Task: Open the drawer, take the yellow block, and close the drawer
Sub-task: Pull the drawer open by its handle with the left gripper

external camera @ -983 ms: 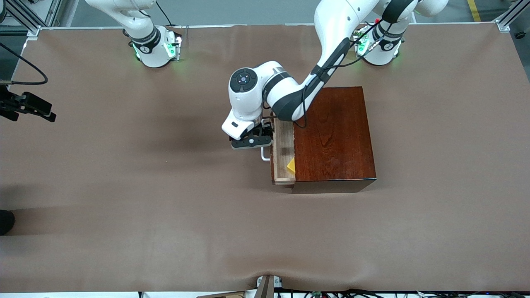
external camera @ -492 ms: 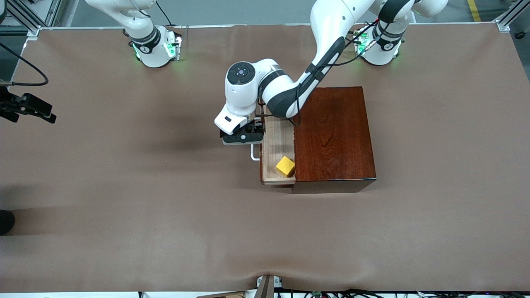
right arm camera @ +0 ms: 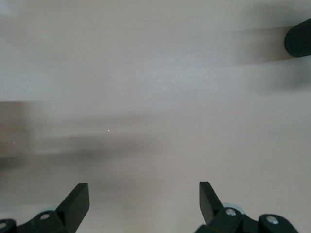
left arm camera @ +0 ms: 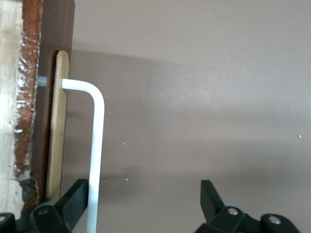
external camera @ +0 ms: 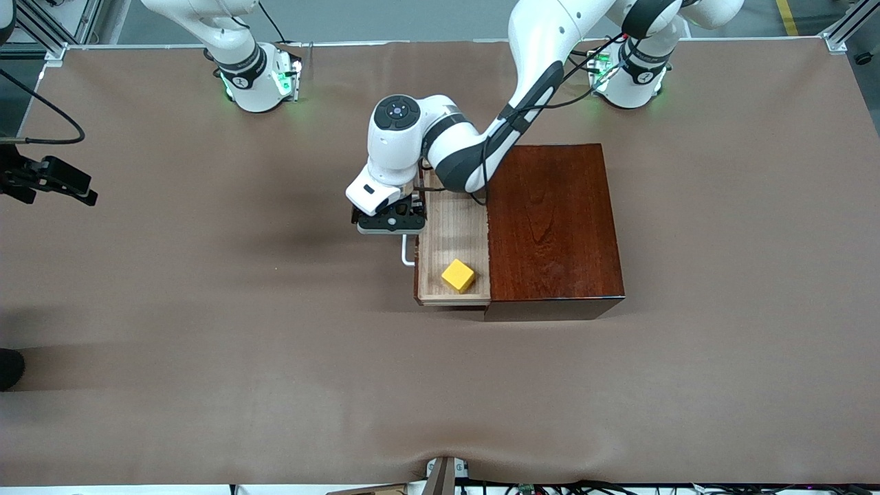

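Observation:
The dark reddish-brown wooden box (external camera: 550,220) stands mid-table. Its drawer (external camera: 454,227) is pulled out toward the right arm's end, pale inside. The yellow block (external camera: 458,275) lies in the drawer, in the corner nearest the front camera. My left gripper (external camera: 390,223) is at the white handle (external camera: 407,251). In the left wrist view the gripper (left arm camera: 144,188) is open, with the handle bar (left arm camera: 98,145) just inside one finger (left arm camera: 73,194). My right gripper (right arm camera: 143,189) is open and empty over bare table at the right arm's end (external camera: 86,189), waiting.
The brown table cover (external camera: 275,357) spreads around the box. A dark round thing (external camera: 8,368) sits at the table's edge at the right arm's end, nearer the front camera; it also shows in the right wrist view (right arm camera: 297,39).
The left gripper has moved toward the right arm's end with the handle hooked, and the drawer has slid farther out. The yellow block, first half hidden under the box top, is now fully in view.

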